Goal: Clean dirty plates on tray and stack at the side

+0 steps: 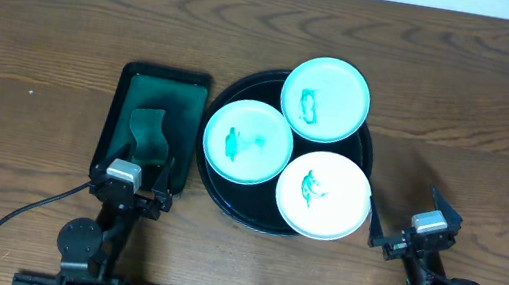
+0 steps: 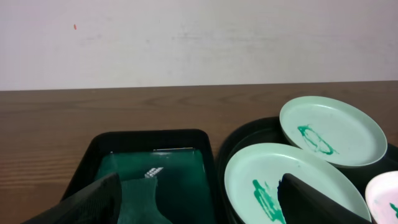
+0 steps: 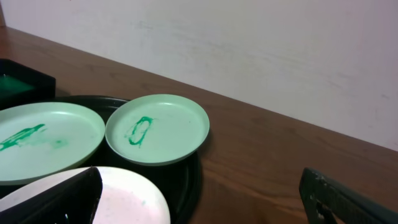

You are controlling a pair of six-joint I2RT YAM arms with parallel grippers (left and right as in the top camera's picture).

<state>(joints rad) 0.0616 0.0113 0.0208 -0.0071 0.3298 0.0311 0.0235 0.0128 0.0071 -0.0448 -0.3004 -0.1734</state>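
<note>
Three small dirty plates with teal smears lie on the round black tray [image 1: 216,189]: one at the back [image 1: 325,98], one at the left [image 1: 248,141], one at the front right [image 1: 324,194]. My left gripper [image 1: 134,177] is open and empty at the near end of the green tray. My right gripper [image 1: 412,219] is open and empty above the table right of the black tray. The left wrist view shows the left plate [image 2: 273,180] and the back plate [image 2: 333,129]. The right wrist view shows the back plate [image 3: 157,129], the left plate [image 3: 43,138] and the front plate [image 3: 134,199].
A rectangular dark green tray [image 1: 129,94] with a green sponge [image 1: 150,135] stands left of the black tray; it also shows in the left wrist view [image 2: 149,163]. Bare wooden table [image 1: 460,123] lies to the right and behind. A wall rises behind the table.
</note>
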